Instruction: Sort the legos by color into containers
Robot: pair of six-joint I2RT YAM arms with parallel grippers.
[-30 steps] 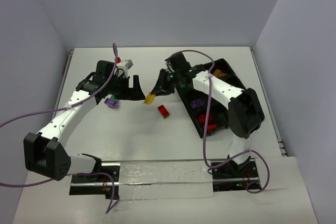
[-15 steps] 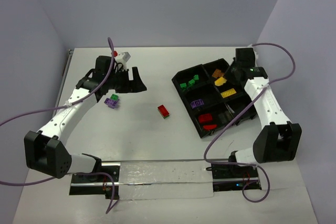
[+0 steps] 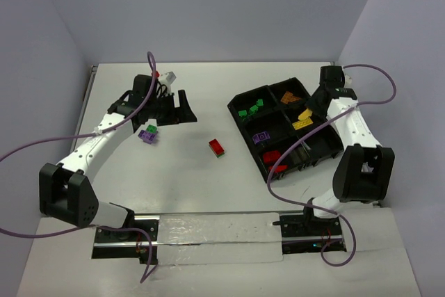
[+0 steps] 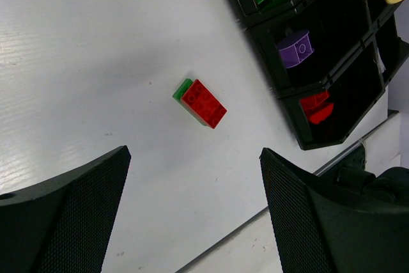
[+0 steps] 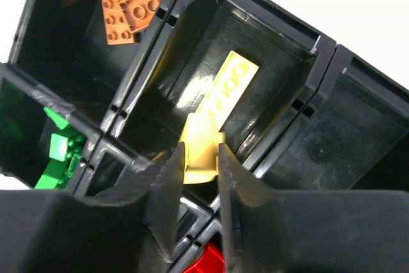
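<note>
Right gripper (image 5: pixel 198 161): swung from mid-table to over the tray (image 5: pixel 317 41) within the last second; its fingertips pinch a yellow brick (image 5: pixel 202 137).
Yellow compartment (image 5: pixel 259 33): directly under those fingertips, with one flat yellow brick (image 5: pixel 231 81) already inside (a drop looks imminent).
Left gripper (image 4: pixel 192 158): jaws wide apart, empty.
Red brick (image 4: pixel 204 104): on the table (image 4: pixel 96 43) just ahead of the left jaws, likely next.
</note>
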